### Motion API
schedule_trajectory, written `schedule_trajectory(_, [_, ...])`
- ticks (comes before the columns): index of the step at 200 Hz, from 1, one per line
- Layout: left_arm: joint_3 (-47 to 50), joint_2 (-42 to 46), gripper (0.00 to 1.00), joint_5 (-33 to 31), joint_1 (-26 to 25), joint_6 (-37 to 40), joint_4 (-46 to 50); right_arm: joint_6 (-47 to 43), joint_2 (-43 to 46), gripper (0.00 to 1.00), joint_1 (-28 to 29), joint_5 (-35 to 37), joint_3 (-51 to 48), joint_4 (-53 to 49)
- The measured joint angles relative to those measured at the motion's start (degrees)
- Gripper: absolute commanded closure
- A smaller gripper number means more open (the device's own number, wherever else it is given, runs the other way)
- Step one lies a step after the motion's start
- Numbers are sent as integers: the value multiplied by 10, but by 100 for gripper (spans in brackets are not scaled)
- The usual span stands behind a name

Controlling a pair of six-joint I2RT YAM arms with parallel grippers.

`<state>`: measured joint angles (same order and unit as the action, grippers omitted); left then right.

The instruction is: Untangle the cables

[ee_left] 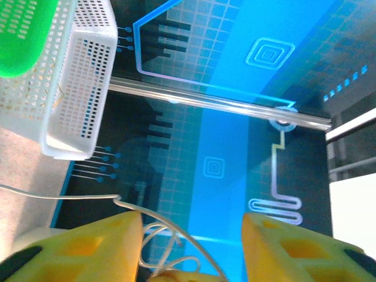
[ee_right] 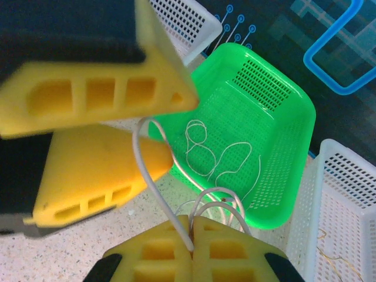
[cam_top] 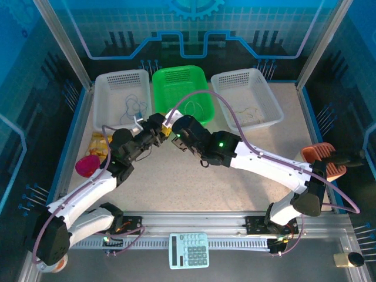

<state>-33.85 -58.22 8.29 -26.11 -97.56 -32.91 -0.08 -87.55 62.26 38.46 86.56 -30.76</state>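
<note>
Right gripper: clenched on the white cable, apparently anchoring it.
Left gripper: at 11 o'clock, jaws apart astride that cable, probably to draw it free.
Green basket: at 1 o'clock, holding a sorted cable.

Speckled beige tabletop, matte, evenly lit with only soft shadows. Enclosure on three sides: translucent blue back panel printed with circuit-trace lines and a gear motif at top centre; darker blue side panels left and right, same trace pattern. Aluminium frame posts slant up at the back-left and back-right corners. Slotted aluminium rail along the near table edge. Left wrist view: blue panel with square-spiral prints, crossed by an aluminium bar. Right wrist view: dark panel with blue outlines, speckled tabletop below.
</note>
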Motion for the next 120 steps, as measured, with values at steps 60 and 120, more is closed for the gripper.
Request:
schedule_trajectory(60, [-1,-4,100,-1,0,6,-5,2,12,85,0,-1,-12,4])
schedule_trajectory(120, [-30,-4,100,3,0,61,12,77,137,39,-86,-130,-135,24])
